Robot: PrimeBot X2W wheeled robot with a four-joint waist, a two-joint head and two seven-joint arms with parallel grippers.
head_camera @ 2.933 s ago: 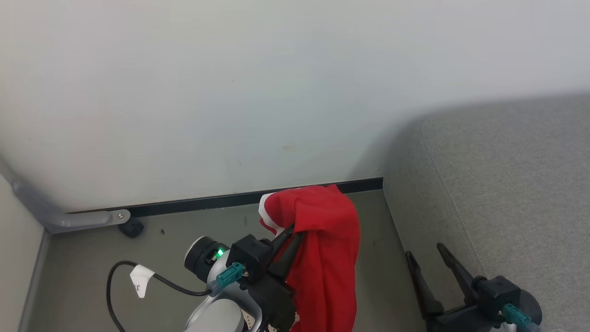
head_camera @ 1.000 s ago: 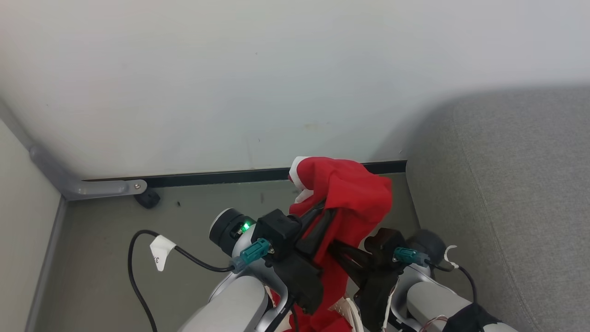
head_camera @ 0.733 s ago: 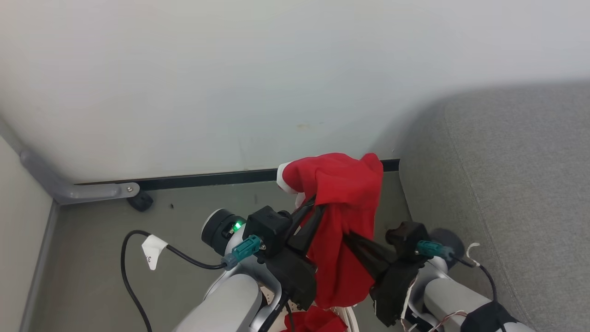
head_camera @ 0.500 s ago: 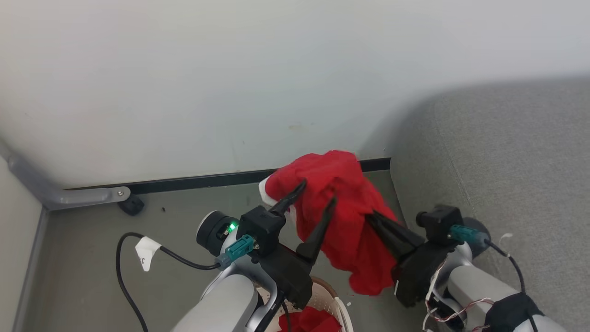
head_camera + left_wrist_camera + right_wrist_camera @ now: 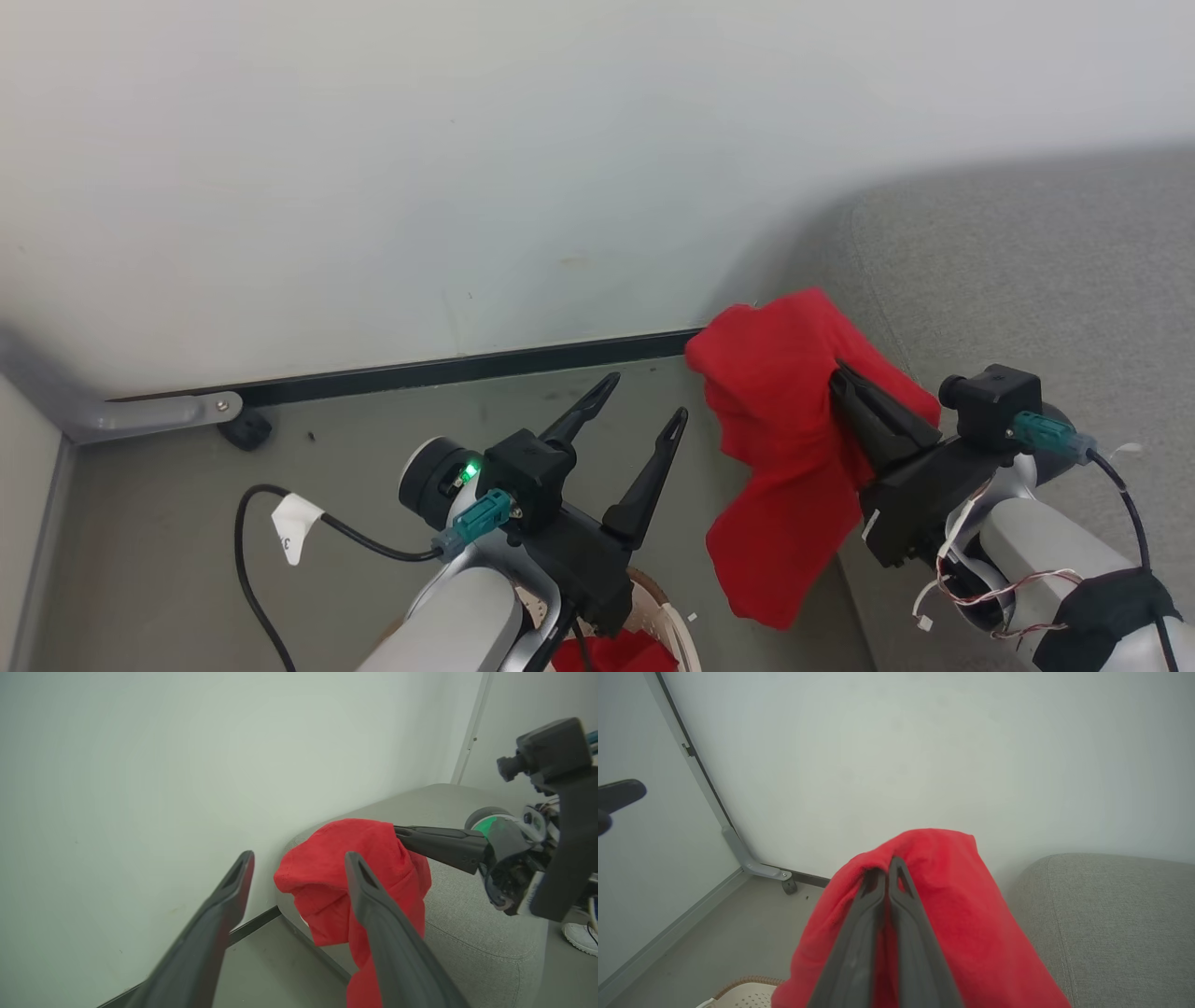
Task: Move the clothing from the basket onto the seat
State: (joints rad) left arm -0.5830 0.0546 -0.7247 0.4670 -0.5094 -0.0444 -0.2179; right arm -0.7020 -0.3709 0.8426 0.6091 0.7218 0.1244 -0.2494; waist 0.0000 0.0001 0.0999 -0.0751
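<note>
A red piece of clothing (image 5: 784,439) hangs in the air from my right gripper (image 5: 834,367), which is shut on its upper fold. It dangles beside the left edge of the grey seat (image 5: 1027,280). To its left, my left gripper (image 5: 646,397) stands open with nothing between its fingers. The basket (image 5: 667,611) shows its brown rim at the bottom edge, with more red clothing (image 5: 611,653) inside. In the left wrist view the clothing (image 5: 317,882) hangs past my open left gripper (image 5: 299,858). In the right wrist view my right gripper (image 5: 889,863) pinches the clothing (image 5: 962,905) over the seat's edge (image 5: 1111,914).
A pale wall with a black baseboard (image 5: 420,373) runs behind. A grey bracket with a small caster (image 5: 245,431) sits at the floor's left. A black cable with a white tag (image 5: 289,527) loops by my left arm. A white shoe (image 5: 579,938) lies on the floor.
My left gripper has opened and let go of the red clothing. My right gripper, shut on the clothing, has carried it to the right toward the seat.
</note>
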